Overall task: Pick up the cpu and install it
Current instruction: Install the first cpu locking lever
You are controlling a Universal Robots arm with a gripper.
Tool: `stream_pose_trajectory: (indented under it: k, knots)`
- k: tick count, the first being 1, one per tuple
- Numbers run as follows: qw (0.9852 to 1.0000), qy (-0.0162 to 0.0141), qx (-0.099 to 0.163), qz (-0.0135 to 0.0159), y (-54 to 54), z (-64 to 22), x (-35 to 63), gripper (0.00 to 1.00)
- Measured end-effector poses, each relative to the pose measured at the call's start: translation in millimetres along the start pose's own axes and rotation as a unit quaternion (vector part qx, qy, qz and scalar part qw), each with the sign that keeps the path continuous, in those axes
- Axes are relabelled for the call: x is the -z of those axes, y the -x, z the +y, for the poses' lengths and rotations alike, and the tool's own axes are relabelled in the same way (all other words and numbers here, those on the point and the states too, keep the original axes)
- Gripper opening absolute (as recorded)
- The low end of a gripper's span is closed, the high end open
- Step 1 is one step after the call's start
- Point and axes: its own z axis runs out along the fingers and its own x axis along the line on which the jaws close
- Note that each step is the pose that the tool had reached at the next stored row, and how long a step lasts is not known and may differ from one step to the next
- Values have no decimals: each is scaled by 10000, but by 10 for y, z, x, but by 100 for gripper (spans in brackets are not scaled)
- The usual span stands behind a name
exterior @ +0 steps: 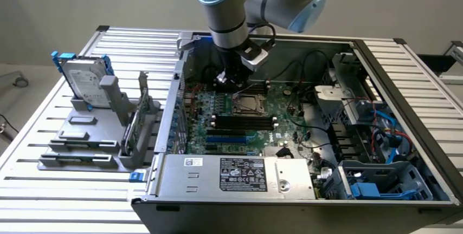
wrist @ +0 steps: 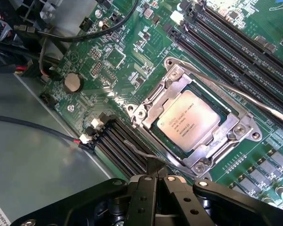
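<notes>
Inside open case (exterior: 289,38), on green motherboard (wrist: 118,56): cpu (wrist: 191,123) flat in socket (wrist: 153,106), just beside and below gripper (wrist: 155,181), clenched shut, holding nothing.

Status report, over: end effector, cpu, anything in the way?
End effector shut, nothing visibly held, low over the motherboard. Cpu lying in the socket. Thin lever wire close by the end effector.

The cpu (wrist: 193,126) inside socket (wrist: 153,111) on green motherboard (wrist: 115,61)
</notes>
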Motion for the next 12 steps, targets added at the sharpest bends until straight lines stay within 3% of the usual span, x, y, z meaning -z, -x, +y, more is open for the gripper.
stream_pose_trajectory:
  k: [4, 9, 12]
  knots:
    - [10000, -14, -6, 11, 20, -29, 58, 11]
    - [10000, -61, -21, 48, 81, -92, 145, 11]
    - [10000, -65, -22, 50, 92, -86, 163, 11]
